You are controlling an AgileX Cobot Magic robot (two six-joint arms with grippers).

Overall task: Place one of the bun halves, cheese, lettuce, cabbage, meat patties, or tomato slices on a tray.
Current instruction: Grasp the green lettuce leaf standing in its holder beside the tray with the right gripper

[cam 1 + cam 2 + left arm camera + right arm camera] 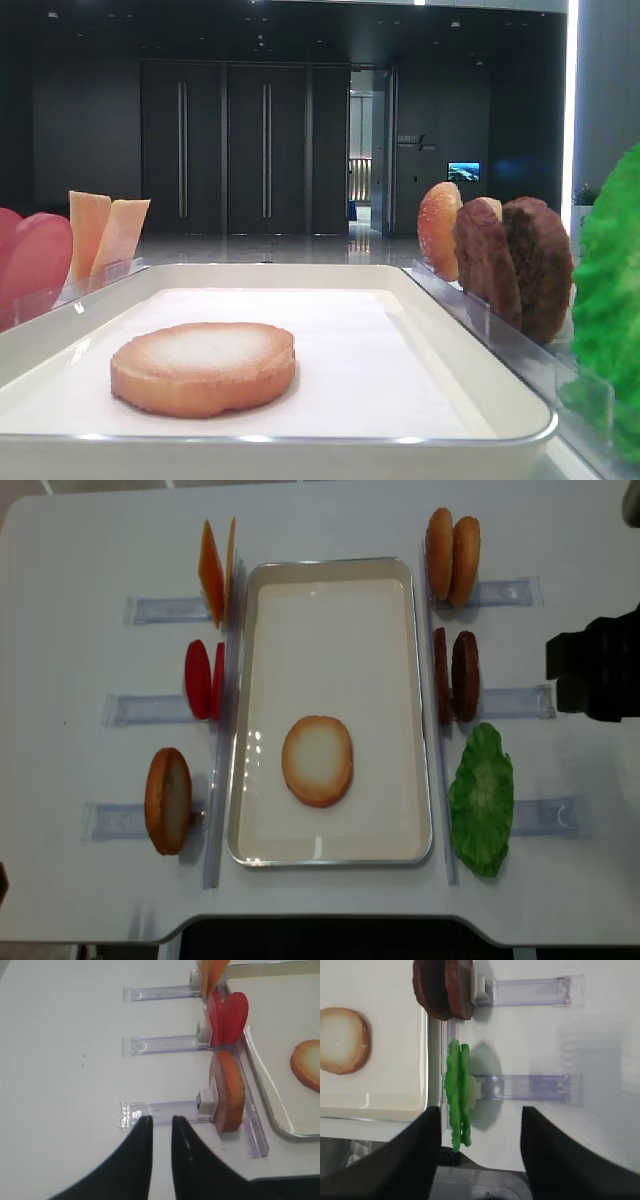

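Black fingers of the left tool [159, 1127] sit nearest the lens in the left wrist view, nearly pinched together with a thin gap and nothing between them, hovering over the table [60, 1060] just short of a clear holder [165, 1110]. Beyond the fingers, 1 bun half [229, 1091] stands on edge in that holder, beside the tray [260, 1110] rim. 2 tomato slices [227, 1017] and the cheese [209, 975] stand further up that side.

Right tool [480, 1125]: fingers spread wide, empty, pointing at the lettuce [458, 1095], which stands upright in its holder just outside the tray edge. Not touching it yet. 2 meat patties [442, 987] are next along.

1 bun half [317, 760] already lies flat on the tray floor, pale face up; the overhead view shows 2 more bun halves [452, 557] at the far right.

Risks, my read:
- Lettuce is thin and floppy; a pinch on the ruffled edge may slip or fold.
- Right tool could clip the holder or the tray rim, dragging either.
- Standing pieces topple easily if nudged.
- Lettuce may drop off-centre from the bun.
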